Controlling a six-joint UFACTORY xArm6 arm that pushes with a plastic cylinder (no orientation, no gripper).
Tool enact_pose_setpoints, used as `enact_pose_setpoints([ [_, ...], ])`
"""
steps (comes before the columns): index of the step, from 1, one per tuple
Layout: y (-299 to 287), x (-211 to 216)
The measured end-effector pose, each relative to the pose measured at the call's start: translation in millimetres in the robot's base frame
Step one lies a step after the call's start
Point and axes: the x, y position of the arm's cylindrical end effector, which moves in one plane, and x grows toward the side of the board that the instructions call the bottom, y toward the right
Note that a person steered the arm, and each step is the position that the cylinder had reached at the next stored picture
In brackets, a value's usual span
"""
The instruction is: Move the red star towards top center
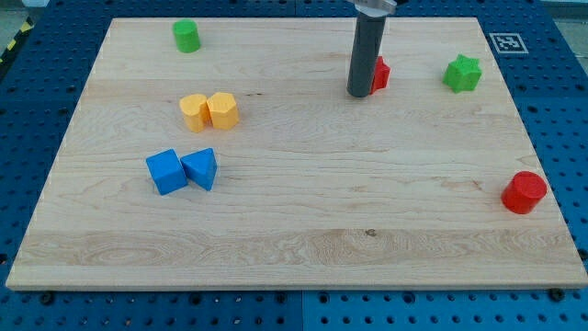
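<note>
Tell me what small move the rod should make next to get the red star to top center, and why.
Probably step my tip around to the view's right of the red star, then nudge it toward the view's left. My tip stands at the star's left side, partly hiding it, and the star already lies near the board's top edge, somewhat right of center. Pushing from here would send it rightward, toward the green star.

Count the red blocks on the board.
2. One red block, mostly hidden behind the rod, sits right beside my tip near the view's top centre. A red cylinder stands near the right edge. Nothing else could hide more.
</note>
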Motion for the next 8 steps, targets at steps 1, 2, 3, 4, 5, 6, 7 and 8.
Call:
enact_pose_setpoints([
  [1,12.2,9.2],
  [2,33.7,20.8],
  [3,44.5,-13.1],
  [4,7.4,-35.8],
  [5,-13.1,-55.3],
  [6,8.3,-51.4],
  [7,29.9,-52.6],
  [8,32.9,-70.2],
])
